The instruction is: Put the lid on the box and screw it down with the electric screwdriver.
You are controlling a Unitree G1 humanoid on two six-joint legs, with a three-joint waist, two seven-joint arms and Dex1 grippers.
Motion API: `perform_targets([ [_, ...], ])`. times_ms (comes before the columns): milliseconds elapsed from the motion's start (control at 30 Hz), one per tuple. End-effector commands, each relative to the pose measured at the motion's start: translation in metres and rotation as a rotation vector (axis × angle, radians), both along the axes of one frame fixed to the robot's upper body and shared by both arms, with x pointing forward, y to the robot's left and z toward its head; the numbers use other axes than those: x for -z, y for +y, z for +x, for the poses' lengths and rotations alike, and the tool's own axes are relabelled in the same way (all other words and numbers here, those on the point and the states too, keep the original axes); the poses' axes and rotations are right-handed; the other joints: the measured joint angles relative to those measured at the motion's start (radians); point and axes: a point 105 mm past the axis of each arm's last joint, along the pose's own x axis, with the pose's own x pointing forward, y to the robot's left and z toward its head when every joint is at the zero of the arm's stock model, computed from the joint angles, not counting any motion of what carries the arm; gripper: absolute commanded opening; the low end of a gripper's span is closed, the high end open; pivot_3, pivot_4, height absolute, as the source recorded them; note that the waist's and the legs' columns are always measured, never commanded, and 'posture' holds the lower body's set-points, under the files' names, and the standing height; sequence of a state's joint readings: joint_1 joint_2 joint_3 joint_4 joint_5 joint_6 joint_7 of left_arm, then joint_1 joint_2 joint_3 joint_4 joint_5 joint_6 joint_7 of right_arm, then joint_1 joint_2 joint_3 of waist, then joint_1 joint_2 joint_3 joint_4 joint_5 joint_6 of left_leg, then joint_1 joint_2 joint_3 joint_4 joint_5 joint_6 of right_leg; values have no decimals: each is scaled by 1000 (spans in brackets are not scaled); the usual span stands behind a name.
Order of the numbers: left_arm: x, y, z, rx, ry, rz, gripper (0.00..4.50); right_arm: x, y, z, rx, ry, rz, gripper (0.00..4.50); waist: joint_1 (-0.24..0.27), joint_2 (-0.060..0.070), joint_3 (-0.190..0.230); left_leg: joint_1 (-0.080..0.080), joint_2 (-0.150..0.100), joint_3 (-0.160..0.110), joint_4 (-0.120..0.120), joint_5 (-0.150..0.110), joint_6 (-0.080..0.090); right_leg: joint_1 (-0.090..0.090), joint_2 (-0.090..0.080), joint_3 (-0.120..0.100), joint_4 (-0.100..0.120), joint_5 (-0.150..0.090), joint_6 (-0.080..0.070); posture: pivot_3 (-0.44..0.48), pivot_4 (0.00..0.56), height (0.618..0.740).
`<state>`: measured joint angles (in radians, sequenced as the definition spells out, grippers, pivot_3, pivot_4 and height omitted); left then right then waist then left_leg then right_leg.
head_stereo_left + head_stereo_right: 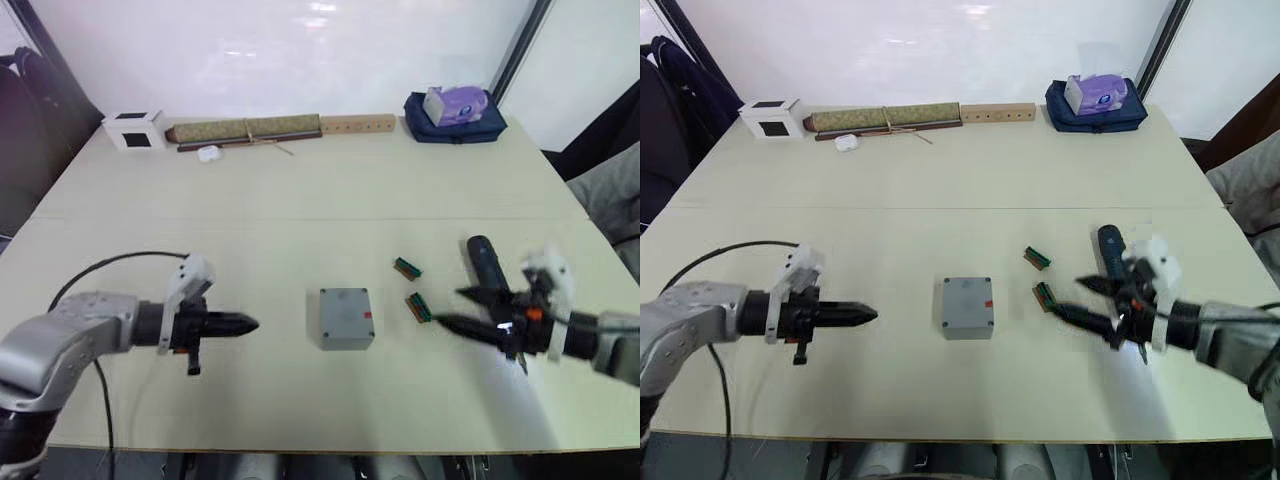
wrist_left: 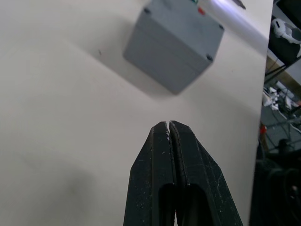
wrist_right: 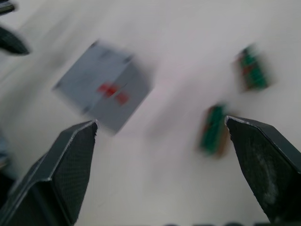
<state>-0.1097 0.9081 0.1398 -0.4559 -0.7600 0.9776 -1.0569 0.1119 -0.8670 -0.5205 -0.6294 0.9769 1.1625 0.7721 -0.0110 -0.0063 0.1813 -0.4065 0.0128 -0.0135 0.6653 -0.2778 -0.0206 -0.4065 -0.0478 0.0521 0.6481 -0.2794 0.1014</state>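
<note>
The grey box stands in the middle of the table with the lid lying flat on top of it; the lid has a screw hole in each corner and a small red mark. My left gripper is shut and empty, a short way to the box's left, pointing at it. Right of the box, my right gripper is open and empty, well above the table. The dark electric screwdriver lies on the table just behind that gripper. The right wrist view shows the lidded box ahead of the spread fingers.
Two small green parts lie between the box and my right gripper. Along the far edge are a white cube, a rolled mat, a wooden strip and a blue bag holding a tissue pack.
</note>
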Motion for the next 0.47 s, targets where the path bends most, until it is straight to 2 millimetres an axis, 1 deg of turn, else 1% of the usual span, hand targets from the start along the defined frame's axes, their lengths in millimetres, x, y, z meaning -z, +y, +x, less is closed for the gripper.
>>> perform_targets([
  [33, 2, -3, -18, 39, 17, 9, 0, 10, 1, -17, -56, 61, -36, 4465, -1, 0, 0, 0, 0, 1, 0, 0, 0, 0, 0, 0, 0, 0, 0, 0, 150, 740],
  [100, 5, -2, -24, 48, 35, 9, 0, 14, 0, -20, -61, 76, -51, 4465, -5, 0, 0, 1, 1, 1, 0, 0, 0, 0, 1, 0, 0, 0, 0, 0, 150, 740],
  [233, 13, -4, -34, 55, 70, 13, 0, 14, 1, -19, -64, 65, -43, 4465, -3, 0, 0, 2, 2, 2, 0, 0, 0, 0, 3, 1, 1, 0, 0, 0, 150, 740],
  [300, 18, -6, -38, 51, 93, 3, 0, 18, -1, -20, -63, 72, -70, 4465, -3, 0, 0, 2, 2, 3, 0, 0, 0, 0, 3, 1, 1, 0, -1, 0, 150, 740],
  [367, 25, -6, -49, 61, 204, -10, 0, 22, -2, -21, -59, 75, -85, 4465, -1, -1, 0, 2, 2, 3, 0, 0, 0, 0, 3, 1, 1, 0, -1, 0, 150, 740],
  [467, 24, -9, -48, 77, 186, -15, 0, 25, -4, -20, -51, 73, -96, 4465, -1, -1, 0, 2, 2, 4, 0, 0, 0, 0, 2, 1, 1, 0, -1, 0, 150, 740],
])
